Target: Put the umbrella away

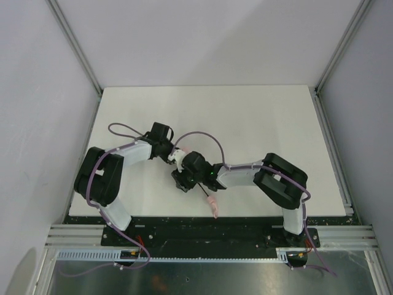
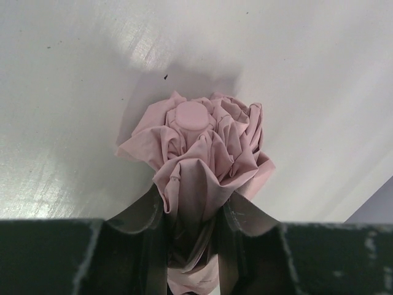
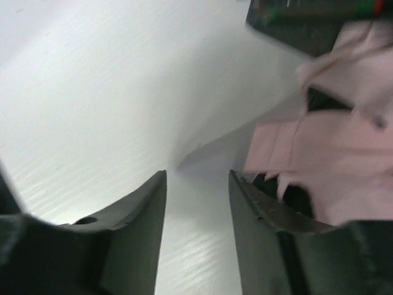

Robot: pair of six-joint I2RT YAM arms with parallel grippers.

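1. Top external view: both arms reach inward and meet near the middle of the white worktop point(image 1: 258, 117), a little toward its near edge.
2. The umbrella point(image 1: 204, 195) lies at that meeting point, mostly hidden under the two wrists.
3. Its thin black shaft point(image 1: 201, 192) runs out from under the right arm toward 5 o'clock. It ends in a small pink handle point(image 1: 212, 208) close to the worktop's near edge.
4. The left tool point(image 1: 173, 155) sits at 11 o'clock from the right tool point(image 1: 182, 182), and the two are close together.
5. Left wrist view: the left tool is clenched on the umbrella's folded pink fabric. Both dark fingers point(image 2: 142, 212) press in on the bundle from 9 and 3 o'clock.
6. Beyond the fingers the fabric spreads into a crumpled rosette, with a round pink cap point(image 2: 192, 115) at its centre, toward 12 o'clock.
7. The rosette is seen against the bare worktop and throws a soft shadow toward 12 o'clock.
8. Right wrist view: the right tool is released, its fingers point(image 3: 138, 209) parted with only bare worktop between them.
9. Blurred pink fabric lies at 3 o'clock, just outside the finger on that side. I cannot tell whether it touches that finger.
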